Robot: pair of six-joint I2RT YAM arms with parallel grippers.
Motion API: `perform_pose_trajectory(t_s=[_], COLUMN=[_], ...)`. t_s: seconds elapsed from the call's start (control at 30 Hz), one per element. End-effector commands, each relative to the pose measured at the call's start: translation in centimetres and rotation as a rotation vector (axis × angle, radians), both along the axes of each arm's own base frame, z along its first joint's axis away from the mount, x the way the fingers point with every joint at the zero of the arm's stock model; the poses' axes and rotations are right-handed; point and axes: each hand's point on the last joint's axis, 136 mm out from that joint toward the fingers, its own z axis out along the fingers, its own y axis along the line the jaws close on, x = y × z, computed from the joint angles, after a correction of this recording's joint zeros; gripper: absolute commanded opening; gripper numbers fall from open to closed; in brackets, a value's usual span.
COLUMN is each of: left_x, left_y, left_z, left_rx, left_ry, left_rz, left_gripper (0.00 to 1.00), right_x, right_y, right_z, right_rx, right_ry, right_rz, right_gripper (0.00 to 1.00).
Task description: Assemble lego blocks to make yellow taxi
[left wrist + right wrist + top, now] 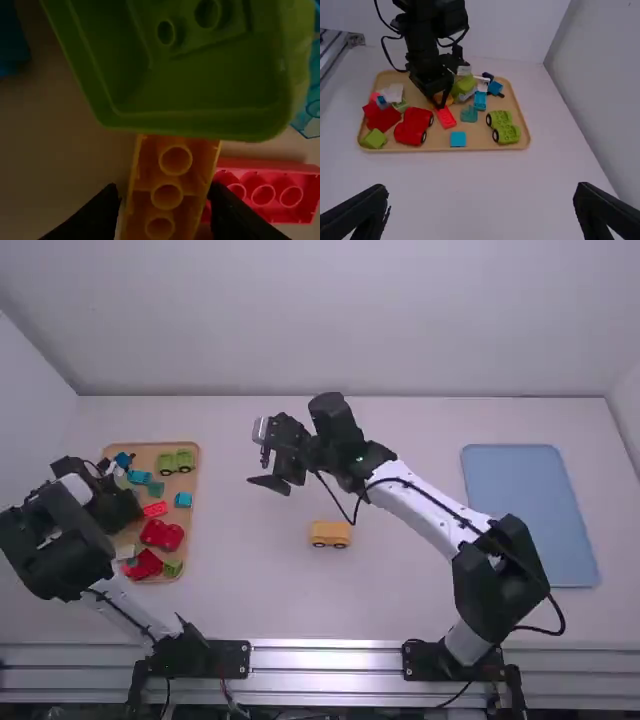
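Currently, left gripper [120, 520] is over the wooden tray [194, 460], fingers apart astride a yellow block [167, 196]; cannot tell whether they press it. Right gripper [268, 468]: fingers well apart, above the counter [400, 590]. Yellow wheeled block [330, 533] sits upright on the counter, between wooden tray and blue tray [530, 515].
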Motion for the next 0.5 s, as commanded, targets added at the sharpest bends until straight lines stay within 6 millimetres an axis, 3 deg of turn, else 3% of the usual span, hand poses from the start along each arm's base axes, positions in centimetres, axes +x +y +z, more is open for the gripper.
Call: perform_pose_trajectory(t_s=[0.0,0.1,0.23,0.47], left_x=[0.2,0.4,0.3,0.0], left_y=[0.5,0.6,1.2,2.1], left_z=[2.0,3.1,4.1,4.1], left_rx=[0.022,0.014,0.029,0.076], left_ry=[-0.015,-0.005,0.018,0.039], left_rz=[0.003,0.002,0.01,0.014], left_gripper=[0.56,0.55,0.45,0.43], right_x=[0.2,0.2,0.2,0.2], right_y=[0.1,0.1,0.0,0.0], right_z=[2.0,2.0,1.9,1.9], right_rx=[0.03,0.031,0.027,0.028], right_ry=[-0.029,-0.031,-0.026,-0.026], right_rz=[-0.002,-0.003,-0.003,-0.003], right_gripper=[0.99,0.99,0.99,0.99])
